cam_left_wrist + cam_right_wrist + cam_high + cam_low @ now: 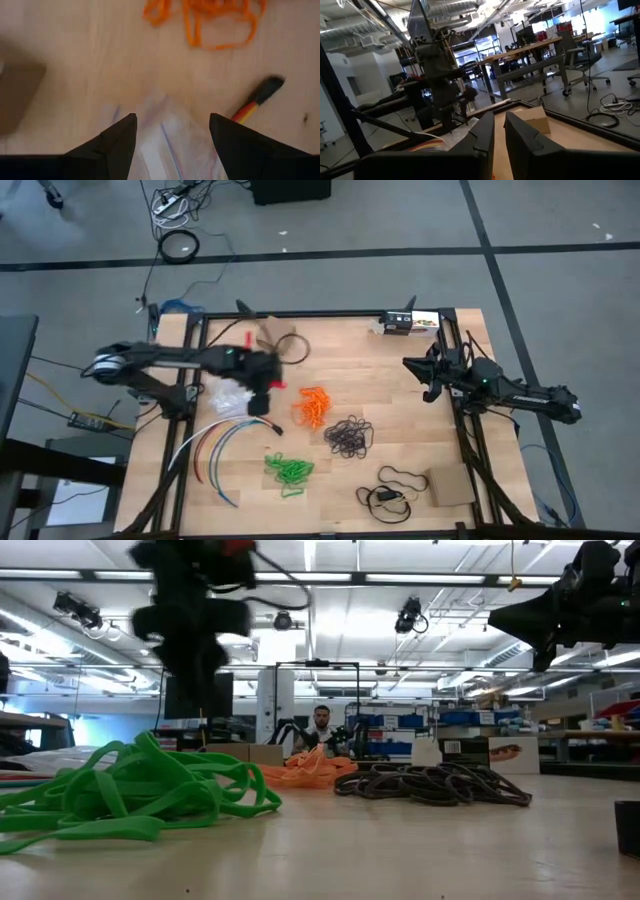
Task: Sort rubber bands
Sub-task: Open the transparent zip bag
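Three heaps of rubber bands lie on the wooden table: orange (313, 407), dark brown-black (348, 435) and bright green (289, 470). In the low view the green heap (120, 795) is nearest, with the orange (305, 772) and the dark one (430, 783) behind it. My left gripper (259, 402) hangs open above the table, over the edge of a clear plastic bag (170, 145), and the orange bands (215, 22) lie just beyond it. My right gripper (430, 377) waits shut, raised near the table's right edge (500, 131).
Long curved coloured cables (215, 445) lie near the left front, one cable end (262, 92) close to the bag. A thin black cord loop (395, 480) and a cardboard piece (445, 488) sit near the right front. More cardboard (272, 338) lies at the far side.
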`<state>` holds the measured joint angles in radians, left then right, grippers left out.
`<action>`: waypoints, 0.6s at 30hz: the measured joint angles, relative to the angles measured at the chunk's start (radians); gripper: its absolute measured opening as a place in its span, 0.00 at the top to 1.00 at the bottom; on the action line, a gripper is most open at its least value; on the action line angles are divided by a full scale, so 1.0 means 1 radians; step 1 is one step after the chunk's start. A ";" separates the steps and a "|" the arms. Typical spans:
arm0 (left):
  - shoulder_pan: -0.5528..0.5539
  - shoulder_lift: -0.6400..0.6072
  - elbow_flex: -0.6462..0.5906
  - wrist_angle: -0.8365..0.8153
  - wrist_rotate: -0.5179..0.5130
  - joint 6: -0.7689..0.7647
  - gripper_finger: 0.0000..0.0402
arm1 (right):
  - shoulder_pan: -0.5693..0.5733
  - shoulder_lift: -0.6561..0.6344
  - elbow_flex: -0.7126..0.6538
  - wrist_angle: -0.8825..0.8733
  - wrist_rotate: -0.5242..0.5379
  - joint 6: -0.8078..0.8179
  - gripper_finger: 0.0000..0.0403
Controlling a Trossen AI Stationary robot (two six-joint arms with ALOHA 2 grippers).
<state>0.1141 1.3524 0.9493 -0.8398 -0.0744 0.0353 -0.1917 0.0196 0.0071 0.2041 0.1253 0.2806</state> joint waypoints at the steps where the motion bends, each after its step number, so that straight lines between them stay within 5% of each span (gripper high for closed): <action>1: -0.021 -0.057 -0.037 0.009 -0.031 -0.037 0.36 | 0.000 0.000 0.000 -0.001 0.000 0.000 0.91; 8: -0.195 -0.559 -0.232 0.214 -0.232 -0.350 0.39 | 0.000 0.000 0.000 -0.012 0.000 0.001 0.91; 12: -0.311 -0.723 -0.401 0.413 -0.344 -0.464 0.41 | 0.000 0.000 0.000 -0.022 0.000 0.001 0.91; 15: -0.387 -0.737 -0.579 0.783 -0.494 -0.429 0.43 | 0.000 0.000 0.000 -0.028 0.000 0.008 0.91; 18: -0.391 -0.651 -0.755 1.389 -0.592 -0.247 0.43 | 0.000 0.000 0.000 -0.029 -0.004 0.011 0.91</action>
<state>-0.2768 0.7018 0.1939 0.5496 -0.6668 -0.2120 -0.1917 0.0196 0.0071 0.1749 0.1209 0.2915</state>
